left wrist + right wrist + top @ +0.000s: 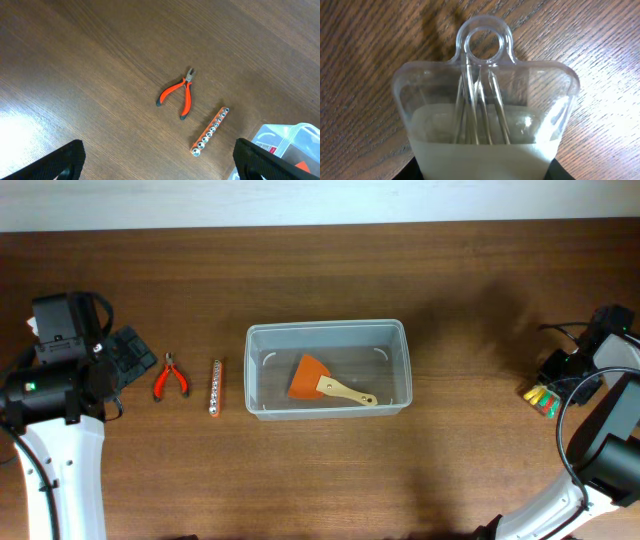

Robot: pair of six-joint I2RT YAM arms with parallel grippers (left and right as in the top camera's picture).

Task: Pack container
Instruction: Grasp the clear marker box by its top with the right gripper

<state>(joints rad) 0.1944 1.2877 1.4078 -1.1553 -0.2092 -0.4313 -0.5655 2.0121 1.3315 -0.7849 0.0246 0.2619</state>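
The clear plastic container (326, 327) stands mid-table with an orange scraper with a wooden handle (310, 378) inside it; its corner also shows in the left wrist view (295, 137). Red-handled pliers (171, 377) (179, 94) and an orange socket rail (215, 387) (211, 131) lie left of it. My left gripper (125, 360) (160, 165) is open and empty, above the table left of the pliers. My right gripper (562, 375) (482, 172) is at the far right, jaws closed on a clear plastic pack (541, 396) (485, 100) with metal rods inside.
The table is dark wood. Its far edge meets a white wall along the top of the overhead view. Black cables run by the right arm (570, 330).
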